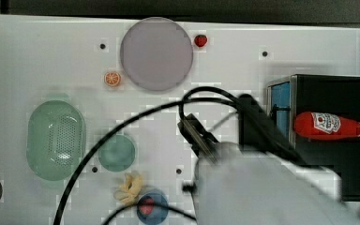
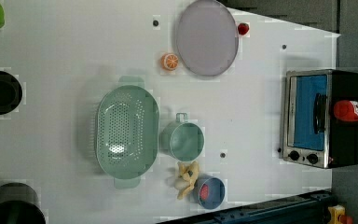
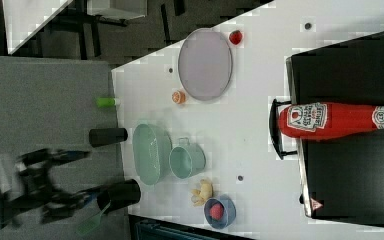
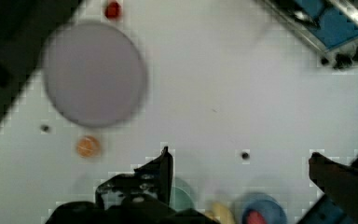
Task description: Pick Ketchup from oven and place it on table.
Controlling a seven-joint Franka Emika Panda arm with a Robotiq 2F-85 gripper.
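I see the ketchup (image 1: 330,125) lying on its side on the black top of the oven (image 1: 328,93), cap toward the top view's right. In the right view the bottle (image 3: 330,120) sits across the oven roof (image 3: 350,170), its label end overhanging the front edge above the door handle. In the left view the ketchup (image 2: 351,110) shows as a red blob on the oven (image 2: 321,119), above the blue glass door.

The oven stands at the top view's right end of the white surface (image 1: 243,47), door facing the top view's left.

My hand (image 4: 240,163) hangs above the bare surface (image 4: 223,84), well apart from the ketchup. Its 2 fingers (image 4: 161,170) stand wide apart with nothing between them. In the top view the arm's pale body covers the lower middle, cables looping over it.

Other items on the surface, as the top view shows them:
- grey plate (image 1: 156,53) at top centre
- strawberry (image 1: 200,41) just beside the plate's right rim
- orange slice (image 1: 112,78) near the plate's left rim
- green colander (image 1: 56,139) at left
- green cup (image 1: 116,153) just right of the colander
- blue bowl (image 1: 152,207) at the bottom edge, something red inside
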